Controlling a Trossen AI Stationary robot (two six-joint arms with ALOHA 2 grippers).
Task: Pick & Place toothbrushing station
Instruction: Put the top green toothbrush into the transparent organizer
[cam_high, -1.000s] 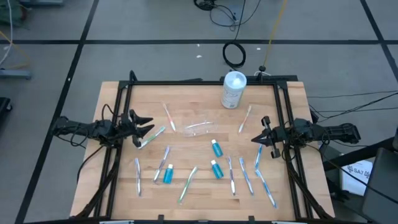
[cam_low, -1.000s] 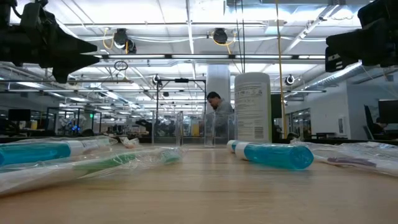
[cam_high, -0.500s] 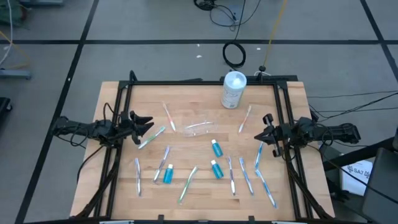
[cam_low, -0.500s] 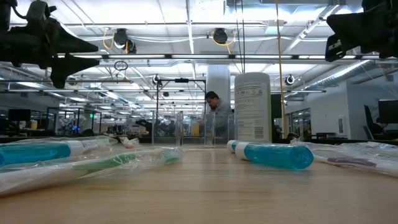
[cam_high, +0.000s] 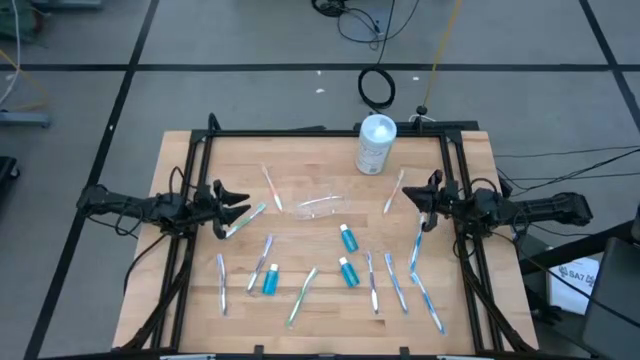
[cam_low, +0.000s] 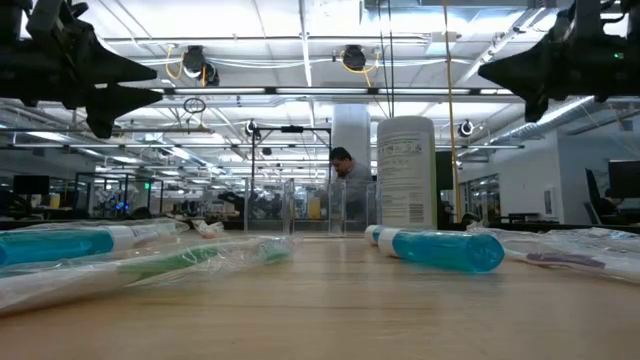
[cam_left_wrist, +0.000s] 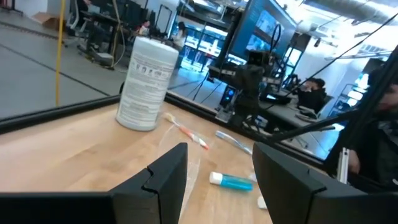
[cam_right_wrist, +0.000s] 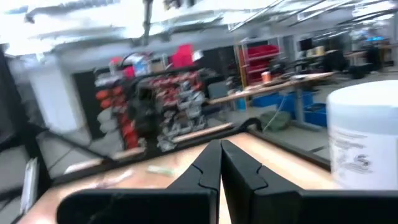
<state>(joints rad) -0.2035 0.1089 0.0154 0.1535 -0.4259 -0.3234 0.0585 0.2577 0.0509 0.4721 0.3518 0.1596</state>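
Several wrapped toothbrushes, such as one (cam_high: 244, 219) by the left gripper and one (cam_high: 416, 248) by the right, lie flat on the wooden table (cam_high: 300, 160). Blue toothpaste tubes (cam_high: 347, 238) (cam_high: 269, 279) lie among them. A clear container (cam_high: 318, 207) lies at mid-table. My left gripper (cam_high: 236, 203) (cam_left_wrist: 217, 180) hovers open at the left side, level, pointing at the table's middle. My right gripper (cam_high: 418, 194) (cam_right_wrist: 219, 163) hovers shut at the right side, empty, tipped slightly upward.
A white canister (cam_high: 376, 145) (cam_left_wrist: 144, 84) (cam_right_wrist: 364, 130) stands upright at the far edge. A black frame (cam_high: 320, 131) runs round the table. A person shows in the room beyond the table in the low view.
My right gripper has swung toward the table's far edge, risen a little and tipped upward while rolling, staying shut. In the low view its fingers now point toward the table's middle. Nothing on the table has moved.
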